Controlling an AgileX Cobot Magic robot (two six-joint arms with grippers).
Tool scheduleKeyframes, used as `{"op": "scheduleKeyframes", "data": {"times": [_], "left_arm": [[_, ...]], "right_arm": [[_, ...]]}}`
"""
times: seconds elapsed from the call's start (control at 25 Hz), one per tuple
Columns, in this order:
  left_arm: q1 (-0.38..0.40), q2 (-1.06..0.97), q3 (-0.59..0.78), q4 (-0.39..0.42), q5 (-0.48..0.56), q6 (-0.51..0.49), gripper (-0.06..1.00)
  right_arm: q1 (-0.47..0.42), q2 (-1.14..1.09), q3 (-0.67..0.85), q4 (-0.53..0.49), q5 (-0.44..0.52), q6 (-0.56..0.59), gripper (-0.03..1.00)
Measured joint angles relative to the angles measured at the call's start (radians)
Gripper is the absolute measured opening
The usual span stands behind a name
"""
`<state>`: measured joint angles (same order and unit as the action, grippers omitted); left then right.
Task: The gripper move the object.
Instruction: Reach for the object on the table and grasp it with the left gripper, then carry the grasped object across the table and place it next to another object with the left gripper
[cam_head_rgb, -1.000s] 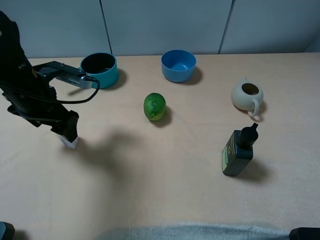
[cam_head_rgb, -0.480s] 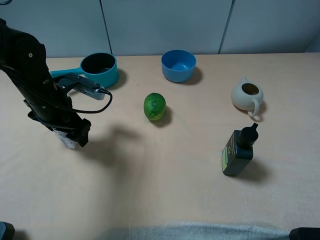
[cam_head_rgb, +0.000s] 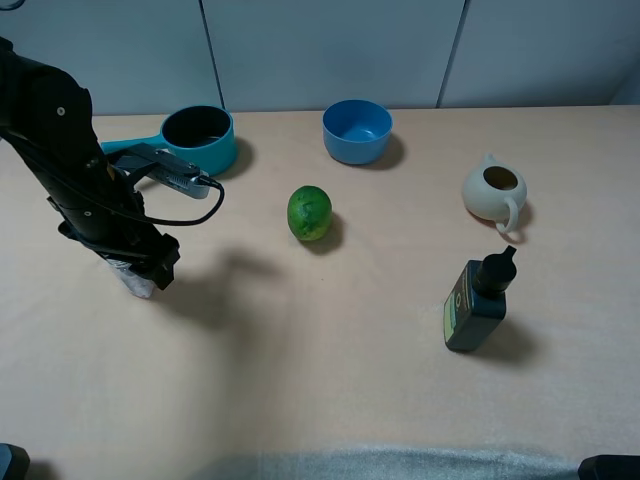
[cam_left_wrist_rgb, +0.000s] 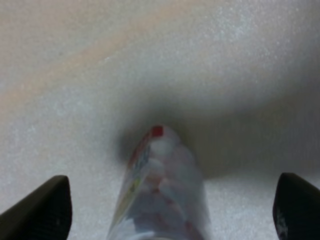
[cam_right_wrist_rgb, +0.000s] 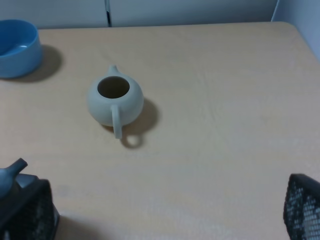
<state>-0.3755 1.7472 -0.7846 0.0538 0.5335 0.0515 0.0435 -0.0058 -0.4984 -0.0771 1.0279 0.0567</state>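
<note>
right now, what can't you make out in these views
- shaker, high view: the left gripper covers all but its lower end; cap not seen
- shaker, left wrist view: blurred, label unreadable, one end cut off by the edge
- bottle, right wrist view: only the spout, cap and part of the body show past a finger
- bottle label, high view: too small to read

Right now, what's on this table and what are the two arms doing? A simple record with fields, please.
Left gripper: open, jaws either side of the shaker, not touching it
Shaker place: left part of the table
Right gripper: open, holding nothing
Middle: green fruit
Back: teal pot, blue bowl
Right: cream teapot; dark green bottle nearer the front
</note>
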Motion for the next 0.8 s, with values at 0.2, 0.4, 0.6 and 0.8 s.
{"op": "scheduleKeyframes", "data": {"times": [0.2,0.4,0.6,0.8], "left_arm": [[0.000,0.000,0.000,-0.002,0.007,-0.001,0.66],[0.000,0.000,0.000,-0.003,0.008,-0.001,0.45],[0.000,0.000,0.000,-0.004,0.008,-0.001,0.45],[0.000,0.000,0.000,-0.004,0.008,-0.001,0.45]], "right_arm": [[0.000,0.000,0.000,0.000,0.000,0.000,0.69],[0.000,0.000,0.000,0.000,0.000,0.000,0.69],[0.000,0.000,0.000,0.000,0.000,0.000,0.69],[0.000,0.000,0.000,0.000,0.000,0.000,0.69]]}}
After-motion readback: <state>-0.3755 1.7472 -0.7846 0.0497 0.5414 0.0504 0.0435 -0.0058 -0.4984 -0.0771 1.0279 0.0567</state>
